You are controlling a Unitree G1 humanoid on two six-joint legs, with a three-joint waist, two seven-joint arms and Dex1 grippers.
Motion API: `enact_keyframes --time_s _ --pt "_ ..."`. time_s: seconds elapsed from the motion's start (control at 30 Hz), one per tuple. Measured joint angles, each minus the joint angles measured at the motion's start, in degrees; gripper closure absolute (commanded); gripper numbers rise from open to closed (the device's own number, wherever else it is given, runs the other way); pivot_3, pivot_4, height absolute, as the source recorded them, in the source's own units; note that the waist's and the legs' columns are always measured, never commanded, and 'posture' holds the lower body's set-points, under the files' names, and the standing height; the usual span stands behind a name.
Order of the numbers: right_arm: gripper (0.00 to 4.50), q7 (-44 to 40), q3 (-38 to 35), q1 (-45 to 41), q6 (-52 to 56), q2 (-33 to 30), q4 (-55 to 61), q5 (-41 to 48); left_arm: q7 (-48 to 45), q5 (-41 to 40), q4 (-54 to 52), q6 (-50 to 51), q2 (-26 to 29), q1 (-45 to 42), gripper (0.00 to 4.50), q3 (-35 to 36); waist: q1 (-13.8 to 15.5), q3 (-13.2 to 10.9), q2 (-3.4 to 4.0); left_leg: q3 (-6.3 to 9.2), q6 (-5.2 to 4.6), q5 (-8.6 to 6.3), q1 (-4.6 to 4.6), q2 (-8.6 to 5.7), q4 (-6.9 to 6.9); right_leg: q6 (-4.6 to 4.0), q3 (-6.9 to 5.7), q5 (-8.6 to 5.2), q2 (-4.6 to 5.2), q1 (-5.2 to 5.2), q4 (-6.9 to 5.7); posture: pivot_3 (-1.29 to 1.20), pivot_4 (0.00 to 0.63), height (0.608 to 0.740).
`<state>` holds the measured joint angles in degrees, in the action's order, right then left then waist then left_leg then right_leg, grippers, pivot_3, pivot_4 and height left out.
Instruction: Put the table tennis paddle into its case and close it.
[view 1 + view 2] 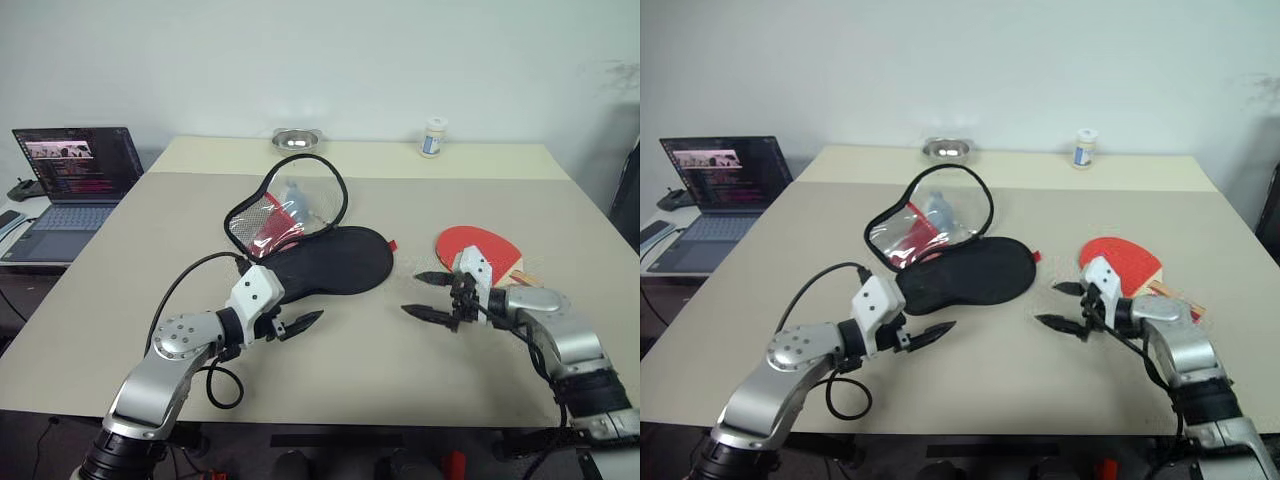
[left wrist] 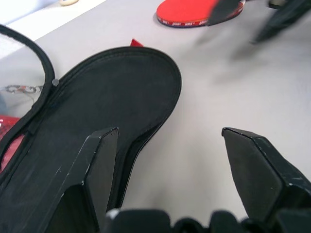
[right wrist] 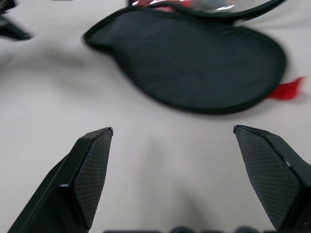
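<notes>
I saw the case lying unzipped mid-tabletop, its black half flat and the other flap propped up behind it. The table tennis paddle lay red face up well to its right. My left pincer hovered spread just beside the case's near end; my right pincer hovered spread by the paddle, holding nothing.

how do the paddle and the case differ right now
The table tennis paddle shows a red face; the case shows black fabric. The paddle lies flat by the right gripper; the case lies unzipped, its flap raised, nearer the left gripper. Both rest on the table.
</notes>
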<state>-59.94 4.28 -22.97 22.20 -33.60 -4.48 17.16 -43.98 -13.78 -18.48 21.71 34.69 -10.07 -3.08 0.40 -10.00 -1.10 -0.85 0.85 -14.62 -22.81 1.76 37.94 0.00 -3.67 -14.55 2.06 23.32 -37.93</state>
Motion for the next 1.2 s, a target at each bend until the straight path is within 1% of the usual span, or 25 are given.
enact_keyframes --time_s 0.23,0.37,0.5,0.63,0.7,0.93,0.97,1.07,1.2 --pt "0.14 0.93 -0.55 5.52 5.10 -1.95 10.19 2.40 -2.08 0.75 6.42 -4.68 0.66 -3.37 0.78 0.04 0.16 -0.12 -0.08 0.05 -0.01 0.01 0.06 0.06 0.04 0.04 -0.06 -0.02 -0.04 0.00 -0.06 0.00 0.150 0.740" --pt "0.14 2.90 -1.77 8.04 7.89 -2.28 15.48 4.04 -5.44 0.35 9.15 -6.77 1.16 -4.87 0.78 -0.10 0.09 -0.14 -0.09 0.02 0.00 0.01 0.04 0.06 0.01 0.04 -0.04 -0.03 -0.05 0.00 -0.01 0.00 0.150 0.740" --pt "0.14 5.16 -2.19 9.63 10.00 -2.15 19.56 4.93 -8.39 0.62 14.67 -10.00 2.58 -7.60 0.78 -0.04 0.12 -0.16 -0.11 0.02 0.00 0.01 0.02 0.04 0.03 0.04 -0.05 -0.03 -0.05 0.01 -0.02 0.00 0.150 0.740" --pt "0.11 6.48 -2.15 9.85 13.19 -1.65 23.86 7.32 -13.09 1.78 21.78 -13.74 5.55 -11.01 0.01 -0.29 0.03 -0.19 -0.13 0.01 0.00 0.01 0.04 0.05 0.03 0.04 -0.06 -0.03 -0.10 0.01 -0.02 0.00 0.150 0.740" --pt "0.11 7.65 -1.93 9.36 15.21 -1.49 25.61 8.52 -14.78 3.28 26.69 -16.20 6.35 -12.53 0.01 -0.91 0.02 -0.21 -0.10 0.02 0.00 0.01 0.03 0.06 0.01 0.03 -0.08 -0.03 -0.17 0.04 -0.03 0.00 0.150 0.740" --pt "0.11 13.41 -3.16 5.42 24.30 -1.06 32.66 13.84 -20.46 8.81 41.85 -24.92 5.59 -19.13 0.01 -6.04 0.17 -0.30 -0.23 0.01 -0.01 0.01 -0.06 0.04 0.03 0.04 -0.07 -0.03 -0.23 0.07 0.00 0.00 0.150 0.740" --pt "0.11 14.00 -3.16 5.30 24.93 -0.91 33.09 14.30 -20.82 9.03 42.88 -25.63 5.47 -19.73 0.01 -6.19 0.17 -0.31 -0.24 0.02 -0.01 0.01 -0.08 0.04 0.03 0.04 -0.08 -0.03 -0.23 0.08 0.00 0.00 0.150 0.740" --pt "0.11 15.15 -3.13 4.91 25.32 -0.86 33.32 15.02 -21.40 11.68 49.11 -28.61 2.71 -25.15 0.01 -7.95 0.89 -0.31 -0.24 0.04 -0.02 0.02 -0.07 -0.01 0.09 0.05 -0.11 -0.02 -0.22 0.07 -0.05 0.00 0.150 0.740" --pt "0.11 16.81 -3.17 4.78 24.87 -0.84 33.34 14.94 -21.69 12.50 53.62 -32.31 1.89 -27.05 0.01 -8.06 0.86 -0.30 -0.24 -0.01 -0.02 0.02 -0.04 0.03 0.10 0.07 -0.06 -0.01 -0.22 0.07 -0.06 0.00 0.150 0.740"
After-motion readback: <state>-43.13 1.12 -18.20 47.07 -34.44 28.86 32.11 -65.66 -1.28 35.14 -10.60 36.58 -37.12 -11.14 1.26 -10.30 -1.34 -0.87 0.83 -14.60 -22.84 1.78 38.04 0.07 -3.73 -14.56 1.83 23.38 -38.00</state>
